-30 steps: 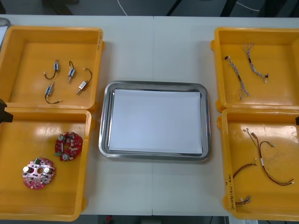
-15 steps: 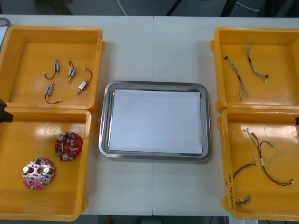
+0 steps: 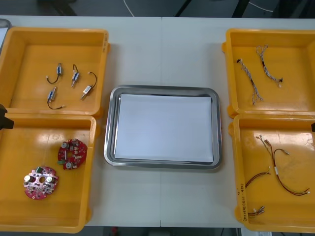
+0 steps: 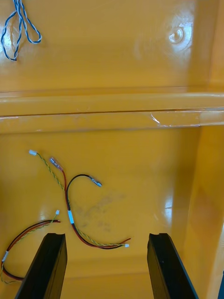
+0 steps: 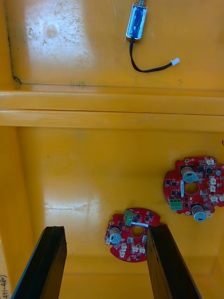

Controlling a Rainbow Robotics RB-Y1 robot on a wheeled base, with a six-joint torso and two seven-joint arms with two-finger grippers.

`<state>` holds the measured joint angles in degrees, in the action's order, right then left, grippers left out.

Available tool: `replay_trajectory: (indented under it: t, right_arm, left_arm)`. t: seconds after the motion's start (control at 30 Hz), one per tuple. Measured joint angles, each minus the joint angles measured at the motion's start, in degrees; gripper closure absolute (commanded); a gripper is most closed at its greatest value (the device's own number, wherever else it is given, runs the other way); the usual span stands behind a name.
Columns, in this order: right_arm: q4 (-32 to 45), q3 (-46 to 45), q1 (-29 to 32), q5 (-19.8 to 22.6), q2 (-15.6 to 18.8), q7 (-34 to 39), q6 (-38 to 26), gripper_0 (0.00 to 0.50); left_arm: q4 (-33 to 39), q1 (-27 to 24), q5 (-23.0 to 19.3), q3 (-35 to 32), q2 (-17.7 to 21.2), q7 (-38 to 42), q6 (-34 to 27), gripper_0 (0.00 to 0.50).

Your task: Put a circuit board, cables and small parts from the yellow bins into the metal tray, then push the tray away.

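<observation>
Seen from above, the metal tray (image 3: pixel 217 128), white inside, is lying between four yellow bins (image 3: pixel 54 31). At its wrist camera, the left gripper (image 5: pixel 105 229) is hanging wide open, holding nothing, over two red circuit boards (image 5: pixel 191 187). The right gripper (image 4: pixel 106 236) is hovering equally open and empty above red and yellow cables (image 4: pixel 70 216).

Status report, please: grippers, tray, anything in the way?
Left gripper open over boards. Right gripper open over red-yellow cables. Tray unloaded. Path clear.
</observation>
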<state>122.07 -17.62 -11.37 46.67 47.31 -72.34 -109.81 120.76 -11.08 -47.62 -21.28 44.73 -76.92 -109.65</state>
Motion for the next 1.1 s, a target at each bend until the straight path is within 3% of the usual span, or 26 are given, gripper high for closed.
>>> replay_trajectory:
  t: [1.1]
  right_arm:
    - [0.0,-0.01,-0.05,-0.37,0.0,0.0,0.0,0.0]
  left_arm:
    - [-0.64,0.37,-0.47,1.94,-0.08,0.0,-0.01,0.0]
